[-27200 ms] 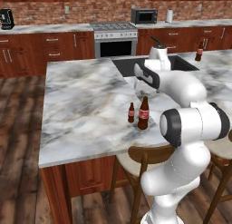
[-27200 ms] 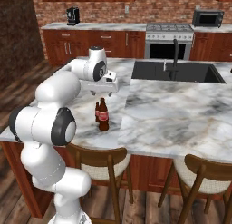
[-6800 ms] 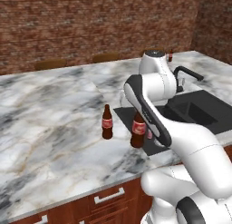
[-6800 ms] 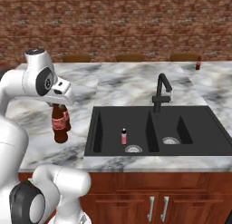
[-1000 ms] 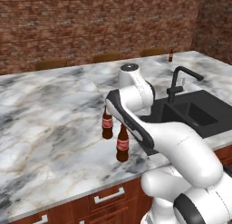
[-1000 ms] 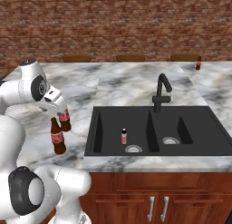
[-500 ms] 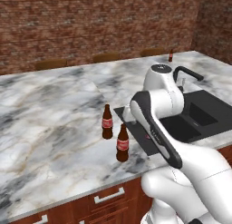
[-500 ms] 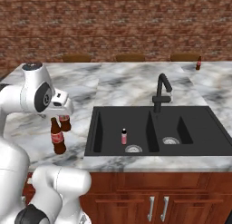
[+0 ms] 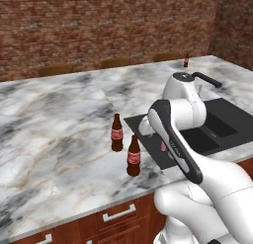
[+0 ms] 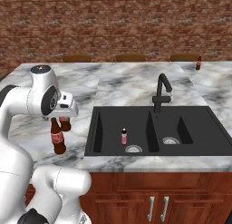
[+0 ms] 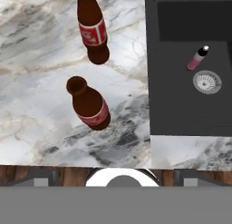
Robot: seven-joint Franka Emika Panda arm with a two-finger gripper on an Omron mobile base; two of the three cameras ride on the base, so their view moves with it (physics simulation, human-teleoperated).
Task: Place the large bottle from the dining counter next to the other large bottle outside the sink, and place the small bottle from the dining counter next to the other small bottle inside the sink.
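Note:
Two large cola bottles stand upright and close together on the marble counter left of the sink [image 10: 95, 128]. The nearer one [image 9: 133, 156] [image 10: 57, 138] [image 11: 90, 106] is the one from the dining counter. The other large bottle [image 9: 117, 133] [image 11: 93, 30] is just behind it. My gripper [image 10: 62, 118] hovers above them, open and holding nothing, its fingertips [image 11: 45, 177] spread wide. The small pale pink bottle [image 10: 124, 136] [image 11: 197, 58] stands in the left basin by the drain [image 11: 207, 81]. The small dark brown bottle [image 9: 186, 61] [image 10: 198, 63] stands far off on the dining counter [image 9: 59, 114].
A black gooseneck faucet [image 10: 161, 94] rises behind the sink's divider. A brick wall and chair backs [image 10: 130, 57] run along the counter's far side. The counter's front edge drops to wood drawers [image 9: 118, 213].
The arm's elbow has swung right and slightly downward and the hand has drawn off the nearer large bottle. Both large bottles stand where they were.

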